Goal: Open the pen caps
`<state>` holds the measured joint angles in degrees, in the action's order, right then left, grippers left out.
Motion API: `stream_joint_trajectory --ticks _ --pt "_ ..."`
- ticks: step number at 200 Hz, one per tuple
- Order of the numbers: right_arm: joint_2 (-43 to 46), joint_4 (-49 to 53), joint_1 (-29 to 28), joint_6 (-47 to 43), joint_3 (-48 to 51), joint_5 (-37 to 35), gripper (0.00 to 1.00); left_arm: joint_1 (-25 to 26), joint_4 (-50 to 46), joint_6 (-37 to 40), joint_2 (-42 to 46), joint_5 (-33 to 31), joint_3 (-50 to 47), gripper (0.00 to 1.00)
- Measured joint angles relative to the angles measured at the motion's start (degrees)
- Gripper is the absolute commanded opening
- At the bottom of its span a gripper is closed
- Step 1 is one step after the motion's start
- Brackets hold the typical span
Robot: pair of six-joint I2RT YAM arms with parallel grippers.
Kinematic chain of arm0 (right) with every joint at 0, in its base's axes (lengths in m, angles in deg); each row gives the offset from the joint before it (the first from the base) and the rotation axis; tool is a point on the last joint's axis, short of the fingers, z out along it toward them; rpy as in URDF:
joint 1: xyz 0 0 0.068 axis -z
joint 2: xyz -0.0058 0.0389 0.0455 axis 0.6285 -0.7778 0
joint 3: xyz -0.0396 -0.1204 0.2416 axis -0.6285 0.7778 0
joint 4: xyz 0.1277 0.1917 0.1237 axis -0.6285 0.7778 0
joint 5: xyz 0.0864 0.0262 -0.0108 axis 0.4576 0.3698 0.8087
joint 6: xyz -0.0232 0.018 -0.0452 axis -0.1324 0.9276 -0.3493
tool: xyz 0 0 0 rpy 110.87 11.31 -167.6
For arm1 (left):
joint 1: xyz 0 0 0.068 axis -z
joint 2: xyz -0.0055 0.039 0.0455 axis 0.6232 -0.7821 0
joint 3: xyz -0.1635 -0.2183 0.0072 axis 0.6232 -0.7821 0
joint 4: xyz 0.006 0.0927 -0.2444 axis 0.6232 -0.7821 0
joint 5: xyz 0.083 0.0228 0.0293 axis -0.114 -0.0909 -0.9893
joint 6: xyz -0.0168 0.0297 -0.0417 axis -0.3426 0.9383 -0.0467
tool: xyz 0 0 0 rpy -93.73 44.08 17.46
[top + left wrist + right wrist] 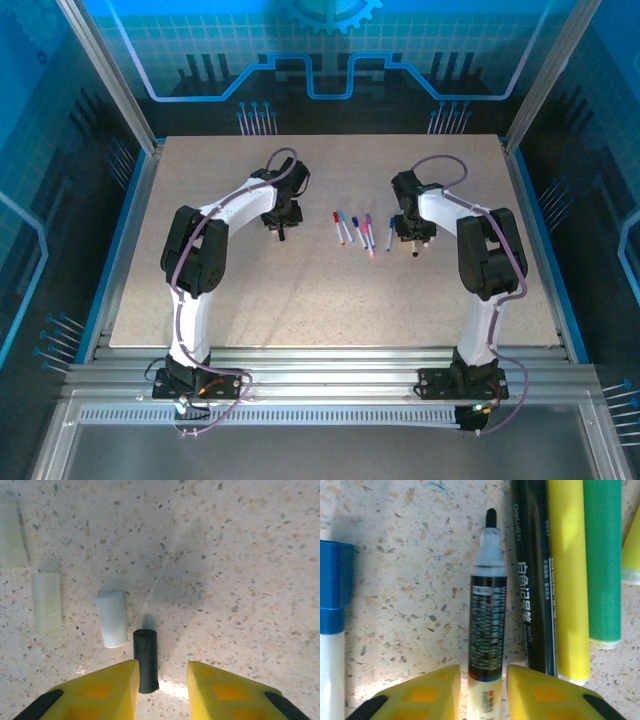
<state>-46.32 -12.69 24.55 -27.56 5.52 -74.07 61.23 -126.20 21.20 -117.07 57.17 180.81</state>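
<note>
The left gripper [162, 675] hangs low over the speckled beige tabletop [240, 555] with its yellow fingers [107, 690] spread apart and gripping nothing. A short black plastic cap [145, 660] lies on the surface between them, its near end just beside one finger, with bare table showing on its other side. A stubby white plastic cap [112, 619] lies just beside it. Farther out lie a pale greenish translucent cap [47, 602] and a second pale cap [11, 537] at the frame's edge, each lying apart from the others. The right gripper [483, 675] has its fingers parted around the barrel of an uncapped marker with a black printed label [487, 615] — its dark nib is bare and points away from the wrist. On one side of the marker, a blue plastic cap [335, 587] sits on a white pen body [331, 675]. On the other side a slim black pen with white lettering [535, 580] lies a small gap away from the marker, followed by a yellow barrel [567, 580] and a green barrel [602, 560], side by side. From overhead, a small cluster of pens [362, 232] lies mid-table between the two arms, nearer the right one.
</note>
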Motion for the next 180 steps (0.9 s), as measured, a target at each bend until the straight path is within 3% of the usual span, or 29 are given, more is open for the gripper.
stream_joint_trajectory --ticks 44,74,107,136,180 --pt "0.00 1.11 0.00 -0.13 -0.57 -1.31 0.38 0.72 0.02 0.00 1.66 0.02 0.79 0.31" --pt "0.83 1.53 -0.28 -0.13 -0.57 -1.68 0.38 2.36 0.72 -0.22 2.27 0.90 1.18 0.36" --pt "8.02 1.29 -2.05 0.31 0.22 -0.94 0.40 5.46 2.21 -0.94 1.92 3.04 3.87 0.39" --pt "14.16 0.72 -4.13 1.14 0.63 1.55 0.44 8.09 3.58 -1.81 -2.14 4.52 10.88 0.40" --pt "16.11 -0.63 -5.33 2.01 3.63 5.29 0.45 9.81 3.37 -2.12 -10.25 5.01 18.01 0.38"
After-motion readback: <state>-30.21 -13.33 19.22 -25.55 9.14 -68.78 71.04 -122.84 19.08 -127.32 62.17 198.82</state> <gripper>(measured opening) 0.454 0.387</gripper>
